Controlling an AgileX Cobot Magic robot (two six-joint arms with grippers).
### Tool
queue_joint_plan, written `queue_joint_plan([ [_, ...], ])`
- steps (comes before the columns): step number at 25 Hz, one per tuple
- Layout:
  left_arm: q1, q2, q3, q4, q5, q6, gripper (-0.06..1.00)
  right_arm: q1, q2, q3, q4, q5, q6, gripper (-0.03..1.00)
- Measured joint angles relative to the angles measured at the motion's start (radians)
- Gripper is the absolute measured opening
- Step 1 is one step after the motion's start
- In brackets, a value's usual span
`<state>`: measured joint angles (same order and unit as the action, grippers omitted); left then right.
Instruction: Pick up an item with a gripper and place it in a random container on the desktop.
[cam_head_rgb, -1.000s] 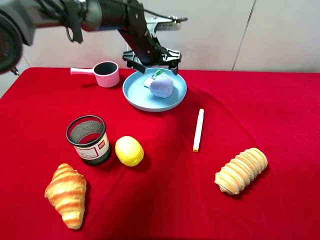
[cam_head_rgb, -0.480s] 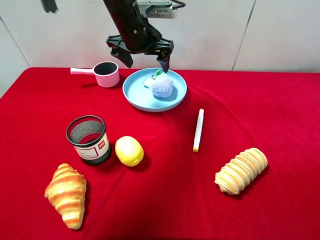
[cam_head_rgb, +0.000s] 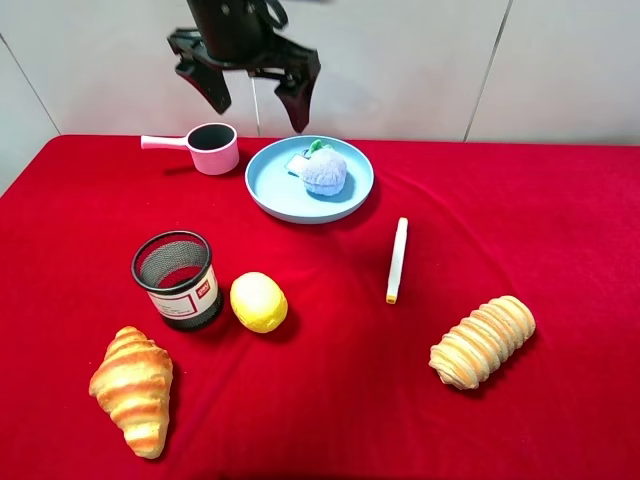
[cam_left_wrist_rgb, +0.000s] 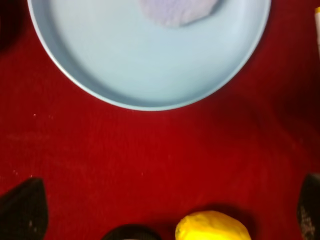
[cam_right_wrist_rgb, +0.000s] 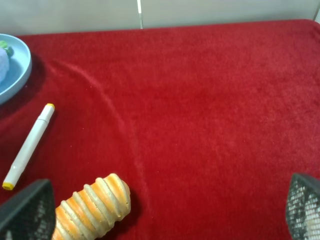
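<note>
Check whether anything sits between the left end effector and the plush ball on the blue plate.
Nothing visible does. The left end effector hangs open above the table's far edge, between the pink saucepan and the blue plate. The plush ball lies uncovered on that plate, already at its destination.

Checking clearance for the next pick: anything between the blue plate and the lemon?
Nothing. In the exterior high view only bare red cloth separates the blue plate from the lemon; the left wrist view shows the same.

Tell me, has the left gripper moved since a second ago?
Yes. The left gripper rose up and leftward off the blue plate, leaving the plush ball there.
</note>
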<state>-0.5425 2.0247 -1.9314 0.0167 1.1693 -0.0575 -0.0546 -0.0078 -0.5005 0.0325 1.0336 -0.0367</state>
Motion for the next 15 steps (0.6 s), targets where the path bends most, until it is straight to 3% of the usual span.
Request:
queue_joint_plan([
  [15, 0.0, -0.362, 0.335, -0.017, 0.0, 0.042, 0.99, 0.0, 0.0, 0.0, 0.0, 0.0, 0.0, 0.69],
])
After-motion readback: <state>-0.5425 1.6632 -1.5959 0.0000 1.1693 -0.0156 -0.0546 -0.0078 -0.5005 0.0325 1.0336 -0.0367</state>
